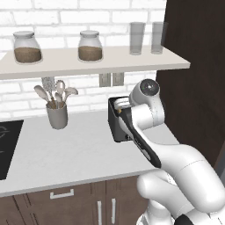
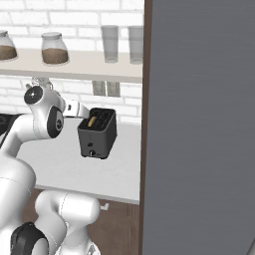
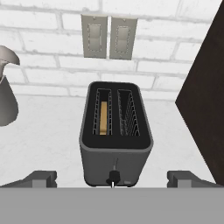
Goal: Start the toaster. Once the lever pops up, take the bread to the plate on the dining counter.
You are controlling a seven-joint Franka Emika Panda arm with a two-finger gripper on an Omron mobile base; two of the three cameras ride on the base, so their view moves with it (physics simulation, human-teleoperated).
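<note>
A: We are looking at the toaster [image 3: 116, 135] sitting in the middle of the hand view, on the pale grey worktop [image 3: 48, 131] in front of the white brick wall [image 3: 43, 39]. Where is the bread sitting?

B: We are seeing the bread [image 3: 103, 118] standing edge-up down in the left slot; the right slot is showing bare wire guides. In the right base view the same golden slice [image 2: 92, 121] is peeking from the slot nearer the arm.

A: And the gripper?

B: We are seeing the gripper [image 3: 112, 178] hanging spread wide, its two dark fingertips [image 3: 40, 178] sitting at the lower left and lower right of the hand view, either side of the toaster's front face and apart from it. Nothing is lying between them.

A: We are also noticing the small dark lever knob [image 3: 113, 176] low on that front face, at bottom centre.

B: Yes. Above the toaster, two wall outlets [image 3: 106, 36] are showing at the top of the frame. In the left base view, a grey utensil holder [image 1: 56, 115] is standing left of the toaster [image 1: 115, 121], and two jars [image 1: 90, 46] are resting on the shelf [image 1: 88, 61] above.
</note>
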